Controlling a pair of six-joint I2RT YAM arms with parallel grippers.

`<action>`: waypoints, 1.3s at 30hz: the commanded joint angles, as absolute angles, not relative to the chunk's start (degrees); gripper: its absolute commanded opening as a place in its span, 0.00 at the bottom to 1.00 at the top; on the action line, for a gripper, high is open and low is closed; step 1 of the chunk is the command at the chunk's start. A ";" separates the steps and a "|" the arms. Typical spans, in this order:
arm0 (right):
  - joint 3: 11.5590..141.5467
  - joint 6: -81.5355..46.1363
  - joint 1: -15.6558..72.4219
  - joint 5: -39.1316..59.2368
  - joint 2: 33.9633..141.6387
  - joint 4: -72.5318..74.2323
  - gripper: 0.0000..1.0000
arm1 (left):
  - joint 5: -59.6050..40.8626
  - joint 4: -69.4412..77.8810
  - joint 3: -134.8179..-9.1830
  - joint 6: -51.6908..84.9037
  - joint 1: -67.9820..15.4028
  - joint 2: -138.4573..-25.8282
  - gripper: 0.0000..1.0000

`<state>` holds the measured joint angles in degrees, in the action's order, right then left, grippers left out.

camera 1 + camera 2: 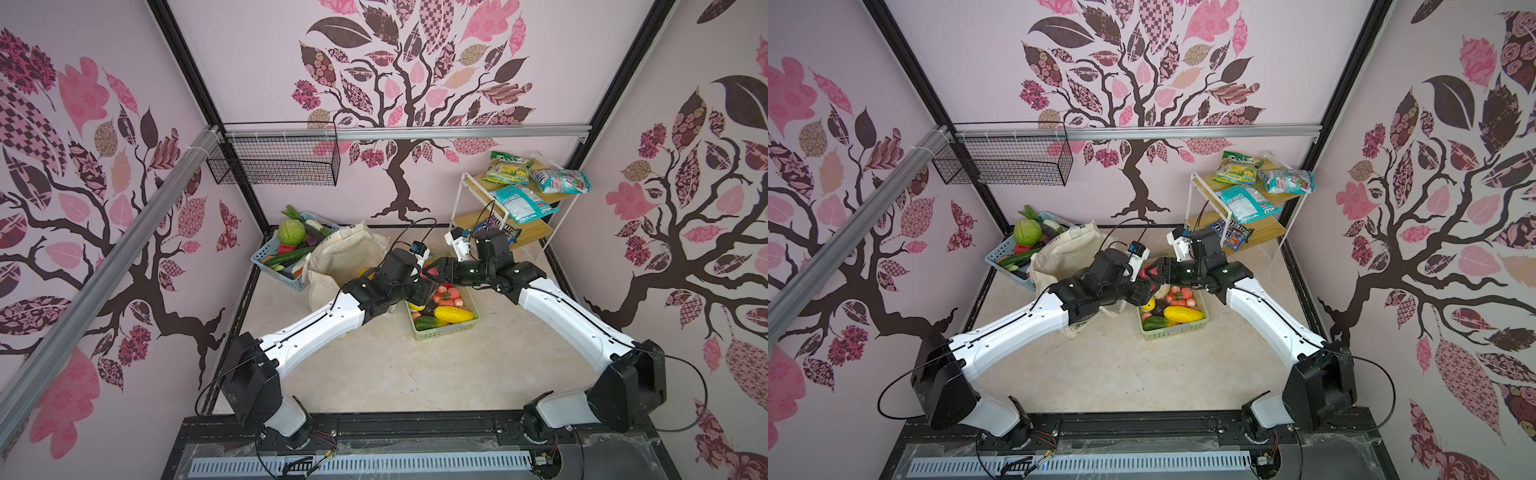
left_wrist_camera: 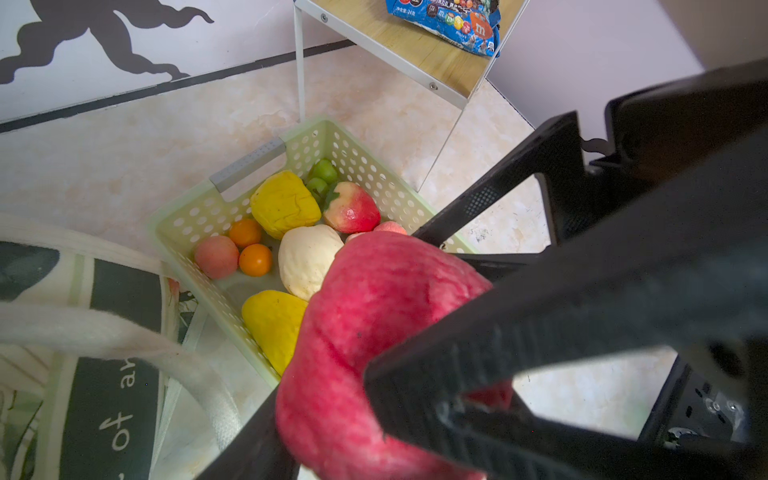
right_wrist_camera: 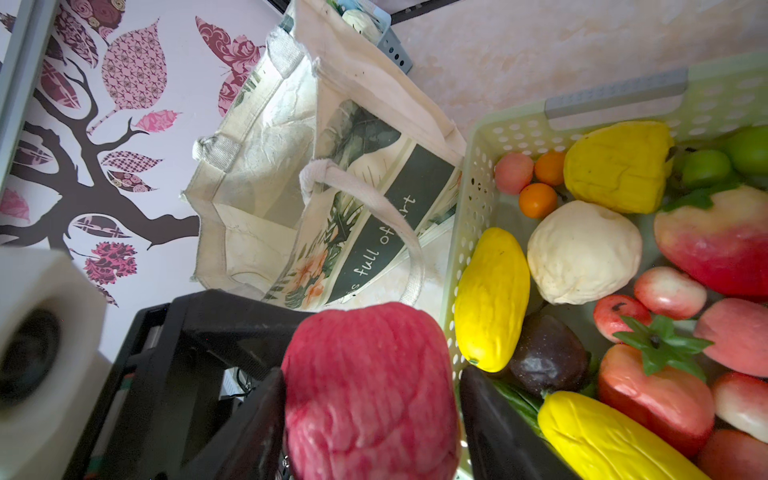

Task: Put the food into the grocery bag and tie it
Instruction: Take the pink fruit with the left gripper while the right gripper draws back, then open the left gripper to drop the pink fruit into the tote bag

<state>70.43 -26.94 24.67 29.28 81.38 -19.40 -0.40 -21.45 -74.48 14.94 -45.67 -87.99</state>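
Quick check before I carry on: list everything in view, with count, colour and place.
pale-green plastic lattice basket: one, centre, holds mixed toy fruit.
cream canvas tote bag: one, open, beside it.
red bumpy toy fruit: one, between both grippers.
blue plastic lattice basket: one, back left, holds green cabbage, other vegetables.
shiny snack packets: four, teal, green, blue, on shelf.
white-framed wooden shelf: one, back right.
black wire basket: one, back rail.
left gripper: black, gripping the red fruit.
right gripper: black, jaws flanking it.
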 commanded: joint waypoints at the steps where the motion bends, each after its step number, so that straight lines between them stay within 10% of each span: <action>1: 72.35 -28.33 24.16 25.09 78.30 -18.42 0.71 | -0.49 -19.82 -75.96 15.81 -44.50 -86.48 0.61; 39: 64.97 -28.94 23.12 22.48 77.08 -12.59 0.75 | -0.11 -24.33 -76.84 21.13 -18.37 -92.57 0.65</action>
<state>65.54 -29.61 23.16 21.78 77.43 -13.63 1.93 -25.36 -77.56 22.41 -18.31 -90.94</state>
